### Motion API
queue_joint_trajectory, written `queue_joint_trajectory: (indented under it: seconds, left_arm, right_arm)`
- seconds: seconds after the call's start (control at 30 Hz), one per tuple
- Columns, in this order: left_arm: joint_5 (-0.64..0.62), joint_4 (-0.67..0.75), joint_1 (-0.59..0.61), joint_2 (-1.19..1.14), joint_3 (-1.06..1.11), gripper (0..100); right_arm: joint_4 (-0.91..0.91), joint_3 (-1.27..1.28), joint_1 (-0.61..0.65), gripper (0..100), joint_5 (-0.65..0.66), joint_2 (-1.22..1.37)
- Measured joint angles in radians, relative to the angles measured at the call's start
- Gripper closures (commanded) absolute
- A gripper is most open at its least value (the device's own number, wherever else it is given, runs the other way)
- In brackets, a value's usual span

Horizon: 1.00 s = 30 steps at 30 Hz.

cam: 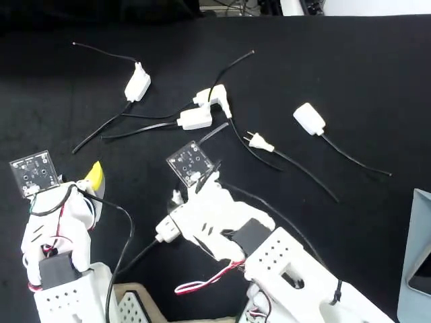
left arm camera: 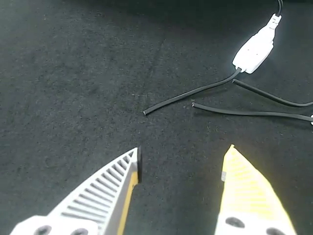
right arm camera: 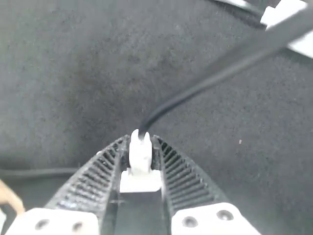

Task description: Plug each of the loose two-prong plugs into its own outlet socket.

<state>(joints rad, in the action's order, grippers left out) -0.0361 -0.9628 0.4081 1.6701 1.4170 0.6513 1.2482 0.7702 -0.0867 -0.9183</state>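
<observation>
Left hand point(left arm camera: 184, 149): fingers apart, nothing held, low over the black table point(cam: 377, 74) at 8 o'clock in the high view. There the yellow finger shows and the other is hidden by the arm.

Right hand point(right arm camera: 141, 142) at 6 o'clock, clamped on a white plug point(right arm camera: 141, 155). A black cord point(right arm camera: 220, 73) runs out of the plug's far end. The prongs are buried between the fingers, so can't tell how they face. In the high view the wrist mostly covers this grip.

A loose two-prong plug point(cam: 260, 141) lies just 3 o'clock of centre, with prongs toward 10 o'clock and its cord trailing to 4 o'clock.

White block point(cam: 309, 118) at 2 o'clock, cord trailing to 4 o'clock, socket face hard to make out.

Two white pieces point(cam: 195, 119) are bunched at 12 o'clock, close together. Can't tell if they are mated.

Single white piece point(cam: 137, 84) at 10 o'clock, thin cords leaving both ends.

Grey object point(cam: 421, 256) at the 4 o'clock edge, cut off.
</observation>
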Motion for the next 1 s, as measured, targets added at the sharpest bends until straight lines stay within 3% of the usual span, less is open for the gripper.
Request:
queue_joint_trajectory:
  seconds: [0.23, 1.0]
  left_arm:
    - [0.000, 0.000, 0.000, 0.000, 0.000, 73]
    - [0.000, 0.000, 0.000, 0.000, 0.000, 73]
  right_arm:
    - [-0.153, 0.144, 0.000, 98.6, -0.003, 0.000]
    - [-0.276, 0.272, -0.002, 98.6, -0.034, -0.015]
